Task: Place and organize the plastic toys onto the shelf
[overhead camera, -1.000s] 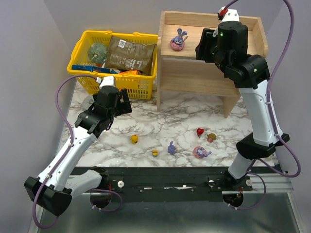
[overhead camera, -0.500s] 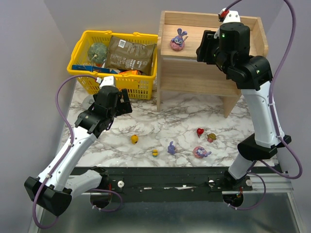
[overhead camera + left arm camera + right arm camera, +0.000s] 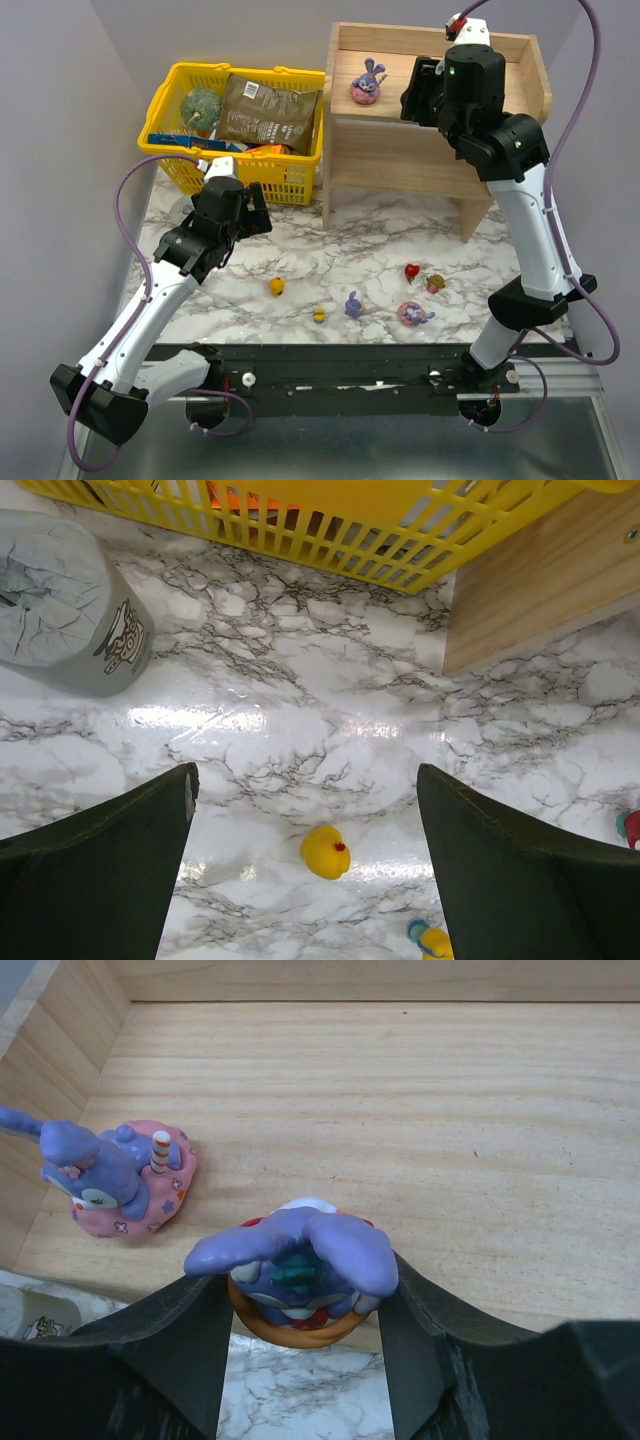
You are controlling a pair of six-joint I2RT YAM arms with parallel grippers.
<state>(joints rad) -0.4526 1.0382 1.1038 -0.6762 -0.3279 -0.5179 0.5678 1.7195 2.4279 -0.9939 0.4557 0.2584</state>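
Right wrist view, entry 1: right gripper (image 3: pixel 305 1305), fingers pinching a purple-blue held bunny (image 3: pixel 295 1250) by its orange-red base, ears toward the lens. Location: front lip of the shelf (image 3: pixel 420 1110), upper tier. Part of the base overhangs the edge. Whether it touches the board cannot be told.

Entry 2: seated bunny (image 3: pixel 115 1175), pink base, upright on the same tier. It sits at 9 o'clock from the held one, near the left wall and apart from it.

Left wrist view, entry 3: left gripper (image 3: pixel 305 780), fingers spread wide, carrying nothing, poised over the marble table (image 3: pixel 300 670). A yellow figurine (image 3: pixel 326 852) lies between the fingers toward 6 o'clock, untouched.

Top external view, entry 4: loose stock on the table at 6 o'clock from the shelf.
- purple bunny (image 3: pixel 353 304)
- tipped pink-based bunny (image 3: pixel 411 313)
- red piece (image 3: pixel 411 271)
- tan piece (image 3: pixel 435 284)
- small yellow piece (image 3: pixel 318 315)

Handling note, judged:
- The step in hand is the set-down.
- Carry the held bunny toward 12 o'clock until the whole base is over wood.
- Keep it in line with the seated bunny but clear of it.
- Lower until the base lies flat, and only then spread the fingers.
- Lift straight up, since the ears overhang both fingers.
- Releasing at the lip risks a tumble to the table.
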